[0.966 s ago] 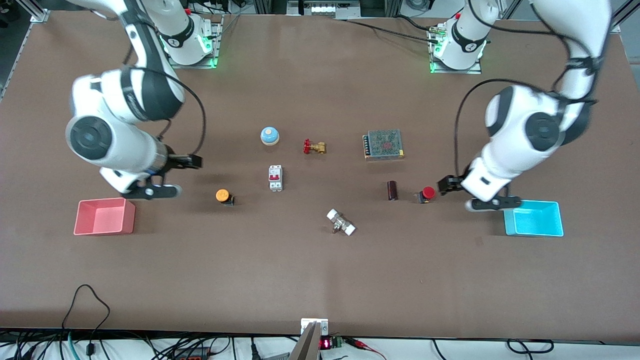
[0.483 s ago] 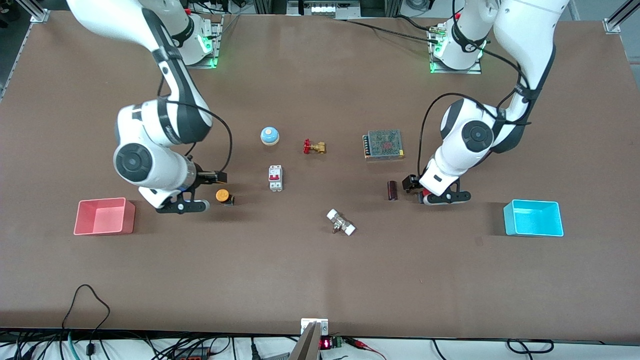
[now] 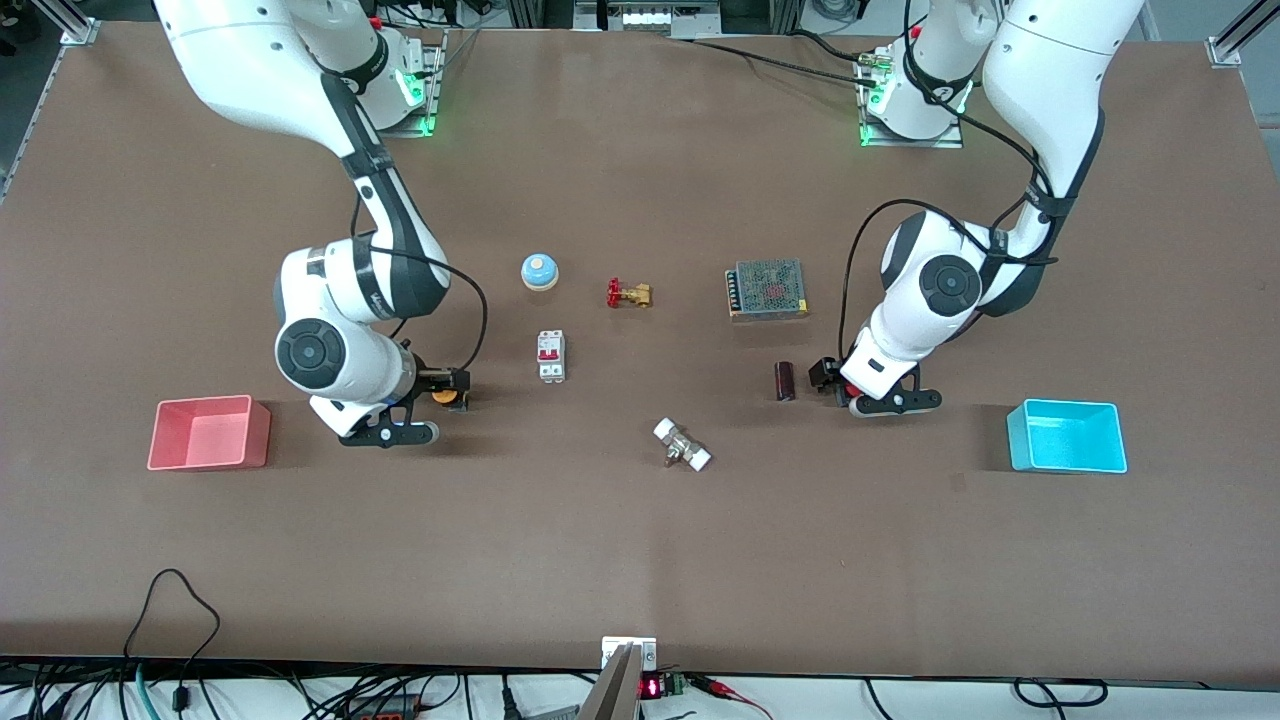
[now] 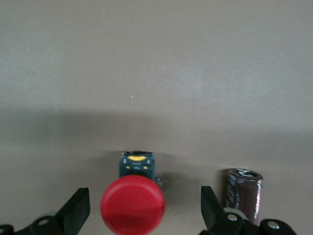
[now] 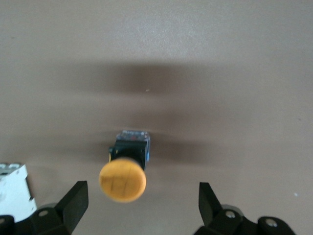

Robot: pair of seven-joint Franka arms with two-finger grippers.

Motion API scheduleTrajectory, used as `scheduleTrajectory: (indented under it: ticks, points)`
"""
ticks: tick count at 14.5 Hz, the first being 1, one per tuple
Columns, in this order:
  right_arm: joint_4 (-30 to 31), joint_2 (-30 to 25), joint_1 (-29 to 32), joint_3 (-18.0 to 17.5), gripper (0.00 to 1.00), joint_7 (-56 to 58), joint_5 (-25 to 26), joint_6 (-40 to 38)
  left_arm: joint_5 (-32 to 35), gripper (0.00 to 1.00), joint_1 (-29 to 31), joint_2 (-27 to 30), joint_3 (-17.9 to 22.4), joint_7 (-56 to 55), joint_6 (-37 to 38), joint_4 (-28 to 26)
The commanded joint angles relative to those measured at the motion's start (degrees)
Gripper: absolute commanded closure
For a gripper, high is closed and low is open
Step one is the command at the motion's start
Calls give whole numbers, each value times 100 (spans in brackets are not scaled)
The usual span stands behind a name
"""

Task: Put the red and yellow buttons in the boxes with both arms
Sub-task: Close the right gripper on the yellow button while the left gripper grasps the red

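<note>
Nearest the front camera: one white-ended fitting, lying apart from everything else near the table's middle. Next row out: one pink-red box at the right arm's end and one cyan box at the left arm's end, both on the table with nothing visible inside. Slightly farther: right gripper low over the yellow button, fingers spread wide; in the right wrist view, yellow cap between the two fingertips with clear gap on each side, no contact. One white circuit breaker just beside, toward the table's middle; its corner visible next to one fingertip. Left gripper low over the red button, likewise spread wide; in the left wrist view, red cap between the fingertips, untouched. One dark cylindrical capacitor lying on its side just beside the red button, close to the outer face of one finger in the left wrist view. Farthest row: one blue-and-white dome bell, one brass valve with red handle, one mesh-topped power supply, all well apart from both grippers. Count: two buttons, two boxes, six other items. Both buttons on the table, outside the boxes.
</note>
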State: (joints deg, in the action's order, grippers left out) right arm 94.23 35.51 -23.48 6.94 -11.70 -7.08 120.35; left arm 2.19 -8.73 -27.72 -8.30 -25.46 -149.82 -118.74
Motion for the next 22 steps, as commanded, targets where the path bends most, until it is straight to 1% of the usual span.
scheduleTrajectory:
  ticks: [1,7,8,9,10,11,13,14,15,17,18,19,20,21,22]
  points:
    - [-142,211,-51,45,0,-114,-109,163,299,0,-15,-137,126,-100,-187,97]
    - [-151,369,-148,36,0,-105,-100,182,308,0,-15,-252,145,-91,-197,202]
    - [-151,395,-209,36,0,-105,-100,182,308,4,-15,-252,145,-100,-197,202]
    - [-151,413,-279,45,0,-105,-91,182,308,12,-15,-252,145,-100,-197,193]
    - [-151,457,-315,45,0,-105,-83,182,308,24,-15,-252,145,-100,-197,193]
    - [-151,475,-332,45,0,-105,-83,182,308,41,-6,-252,136,-100,-188,193]
    - [-151,483,-298,45,0,-96,-74,182,317,82,-6,-243,136,-91,-179,202]
    - [-151,501,-289,53,1,-87,-30,182,317,94,-6,-234,136,-74,-171,202]
    - [-151,510,-280,53,3,-87,-39,190,317,99,3,-208,136,-56,-153,202]
    - [-160,519,-236,71,6,-113,-74,190,325,99,108,-33,144,5,21,333]
    - [-186,519,-158,71,6,-79,-74,190,317,99,230,72,136,75,388,525]
    - [-230,519,-131,71,8,-70,-83,182,317,99,362,125,127,224,1027,927]
    - [-247,519,-139,71,20,-113,-91,173,317,99,450,135,127,460,1677,1332]
    - [-248,519,-157,71,24,-114,-91,173,308,99,582,126,144,767,2258,1736]
    - [-248,519,-157,71,29,-105,-91,173,308,99,835,126,136,1101,2638,2036]
